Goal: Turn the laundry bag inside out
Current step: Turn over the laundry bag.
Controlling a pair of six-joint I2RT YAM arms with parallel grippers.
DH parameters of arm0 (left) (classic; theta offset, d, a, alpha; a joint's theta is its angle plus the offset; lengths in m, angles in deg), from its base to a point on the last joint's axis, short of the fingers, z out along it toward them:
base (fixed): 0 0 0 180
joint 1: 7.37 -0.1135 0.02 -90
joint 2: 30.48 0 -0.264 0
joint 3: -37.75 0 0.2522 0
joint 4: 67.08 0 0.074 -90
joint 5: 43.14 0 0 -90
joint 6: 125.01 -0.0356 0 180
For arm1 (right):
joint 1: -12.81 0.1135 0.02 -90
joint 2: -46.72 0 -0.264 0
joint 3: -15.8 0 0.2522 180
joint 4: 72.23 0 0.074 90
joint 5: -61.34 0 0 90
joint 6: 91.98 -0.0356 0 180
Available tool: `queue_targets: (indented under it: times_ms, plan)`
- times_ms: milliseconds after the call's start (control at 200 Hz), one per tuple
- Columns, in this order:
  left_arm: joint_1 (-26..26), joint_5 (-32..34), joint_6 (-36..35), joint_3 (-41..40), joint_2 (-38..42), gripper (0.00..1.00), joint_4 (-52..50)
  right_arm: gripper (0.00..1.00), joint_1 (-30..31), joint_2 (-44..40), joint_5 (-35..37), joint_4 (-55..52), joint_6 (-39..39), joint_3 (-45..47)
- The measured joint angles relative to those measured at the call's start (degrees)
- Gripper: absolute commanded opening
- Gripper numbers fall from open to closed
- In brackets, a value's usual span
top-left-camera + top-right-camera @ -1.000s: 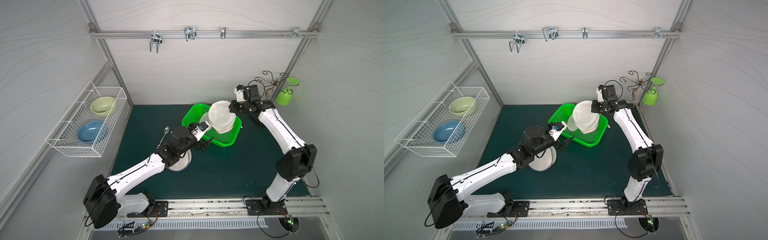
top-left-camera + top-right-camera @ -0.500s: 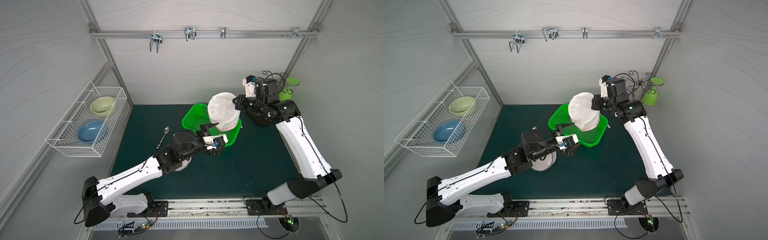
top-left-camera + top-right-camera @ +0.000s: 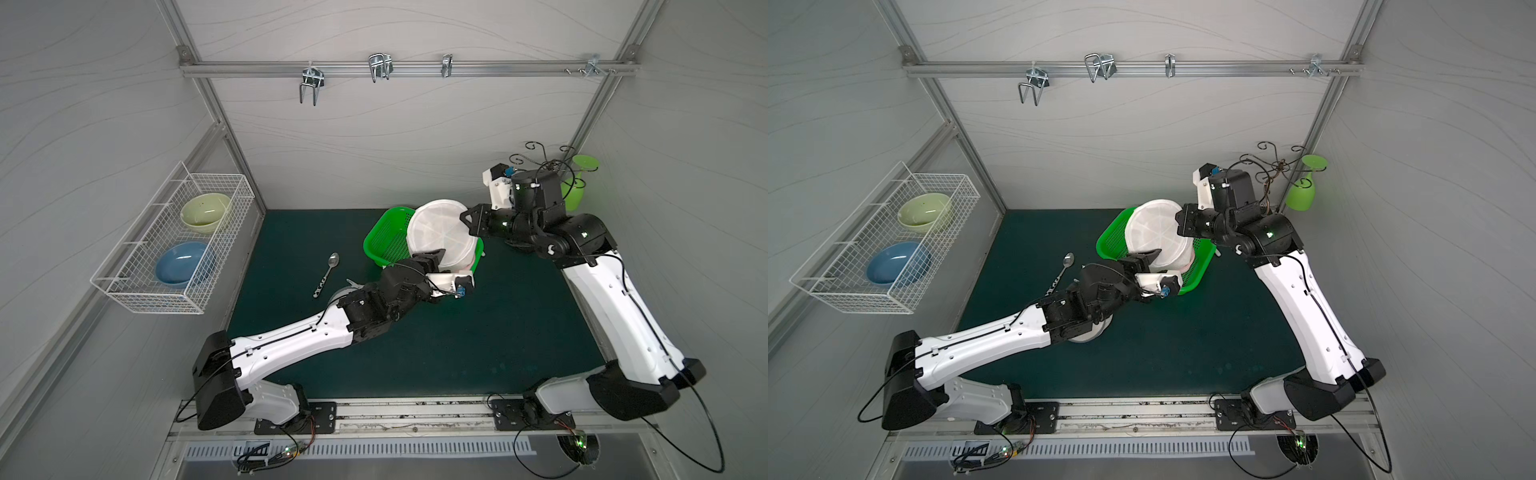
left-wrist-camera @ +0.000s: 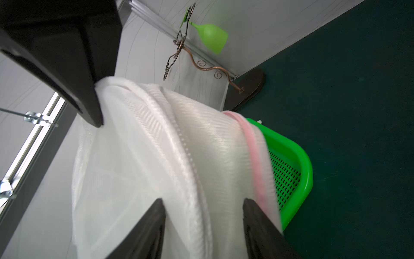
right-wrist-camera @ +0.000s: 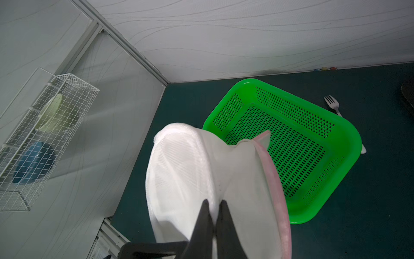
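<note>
The bag (image 3: 440,232) is held up over the basket (image 3: 386,241).
Its edge is pinched in the right gripper (image 5: 214,208); the left gripper (image 4: 202,206) is spread astride the rim. Limp, light mesh: the rim is judged best gripped.

In both top views the near part of the green basket (image 3: 384,239) is covered by the laundry bag (image 3: 436,228) and the left arm (image 3: 311,336), and a white dish (image 3: 1096,332) beneath that arm is seen only as a sliver. The foot of the wire stand (image 3: 1280,167) is hidden behind the right arm (image 3: 1308,307).

In the left wrist view the fingers (image 4: 152,224) of the left gripper (image 4: 203,201) are cut off by the picture's edge. The bag's pink hem (image 4: 257,161) is blurred there, and whether the cloth between the fingers is pinched cannot be told.

In the right wrist view much of the handle of a fork (image 5: 333,103) is hidden behind the basket, and the wire rack (image 5: 51,125) is cut off by the edge.
</note>
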Motion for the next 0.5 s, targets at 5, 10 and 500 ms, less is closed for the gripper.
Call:
queue_targets:
  times_ms: [5, 10, 500]
  plan:
    - [0.04, 0.28, -0.09, 0.00, -0.02, 0.48, 0.11, 0.00, 0.00, -0.04, -0.07, 0.00, -0.15, 0.07]
    - [0.07, 0.39, -0.17, 0.00, -0.04, 0.48, 0.15, 0.00, 0.00, -0.07, -0.11, 0.00, -0.24, 0.11]
    - [1.01, -0.59, 5.53, -0.02, 6.56, 0.00, -3.26, 0.21, 0.48, -1.64, -3.08, 0.00, -0.57, 3.93]
